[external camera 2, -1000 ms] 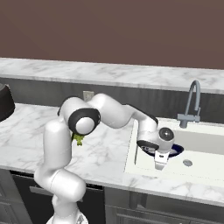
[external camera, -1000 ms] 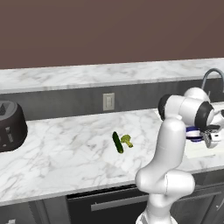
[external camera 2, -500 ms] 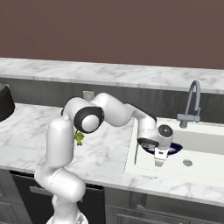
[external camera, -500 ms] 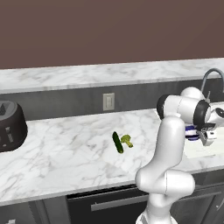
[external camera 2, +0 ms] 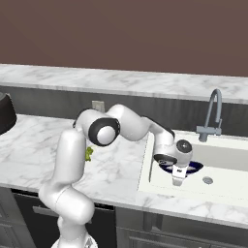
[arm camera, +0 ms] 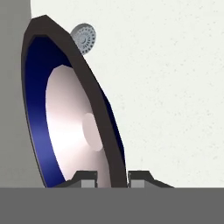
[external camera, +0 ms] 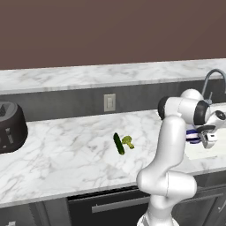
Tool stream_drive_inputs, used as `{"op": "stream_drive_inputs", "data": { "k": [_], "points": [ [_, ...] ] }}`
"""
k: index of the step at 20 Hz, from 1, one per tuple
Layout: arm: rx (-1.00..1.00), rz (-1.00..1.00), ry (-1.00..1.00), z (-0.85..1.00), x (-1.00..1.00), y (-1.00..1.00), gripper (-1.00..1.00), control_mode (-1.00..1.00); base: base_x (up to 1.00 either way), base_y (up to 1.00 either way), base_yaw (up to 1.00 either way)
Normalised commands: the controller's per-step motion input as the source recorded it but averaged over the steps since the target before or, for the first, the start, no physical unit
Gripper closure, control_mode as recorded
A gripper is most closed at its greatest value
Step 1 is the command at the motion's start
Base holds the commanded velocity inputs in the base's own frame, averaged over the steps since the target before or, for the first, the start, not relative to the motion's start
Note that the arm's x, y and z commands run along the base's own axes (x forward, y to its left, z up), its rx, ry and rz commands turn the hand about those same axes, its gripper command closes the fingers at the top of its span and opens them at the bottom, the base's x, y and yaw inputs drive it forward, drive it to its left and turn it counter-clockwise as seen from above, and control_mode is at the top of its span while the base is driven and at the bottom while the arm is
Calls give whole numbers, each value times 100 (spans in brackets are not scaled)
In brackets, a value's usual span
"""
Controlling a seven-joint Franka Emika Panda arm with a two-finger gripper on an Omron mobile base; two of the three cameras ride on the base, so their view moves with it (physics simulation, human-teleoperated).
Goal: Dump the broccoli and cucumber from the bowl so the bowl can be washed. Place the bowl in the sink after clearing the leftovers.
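My gripper (arm camera: pixel 112 179) is shut on the rim of the bowl (arm camera: pixel 70 122), which hangs tilted on edge, its white inside facing left in the hand view. The hand (external camera 2: pixel 178 175) holds the bowl (external camera 2: pixel 194 167) low inside the sink (external camera 2: pixel 223 160), just above its pale floor. From the left base view the gripper (external camera: pixel 207 139) and the dark blue bowl (external camera: pixel 191 135) sit at the sink's near edge. The cucumber (external camera: pixel 118 143) and the broccoli (external camera: pixel 128 141) lie side by side on the counter, left of the arm. The broccoli (external camera 2: pixel 89 153) peeks out behind the arm.
A round drain (arm camera: pixel 84 38) lies in the sink floor beyond the bowl, also seen as the drain (external camera 2: pixel 208 180). The gooseneck faucet (external camera 2: pixel 213 111) stands at the sink's back edge. A dark toaster (external camera: pixel 11 128) sits far left on the counter, and an outlet (external camera: pixel 109 102) is on the backsplash.
The hand has sunk a little lower into the sink with the bowl in its grip. The cucumber and broccoli have not moved.
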Motion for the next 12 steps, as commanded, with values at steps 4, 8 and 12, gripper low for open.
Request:
{"op": "stream_drive_inputs", "data": {
  "k": [4,8,12],
  "points": [
    [4,0,1,0,0,-54,100,-100,0,0,0],
    [0,0,2,0,5,0,100,-100,0,0,0],
    [0,0,0,-3,5,-7,100,-100,0,0,0]
  ]
}}
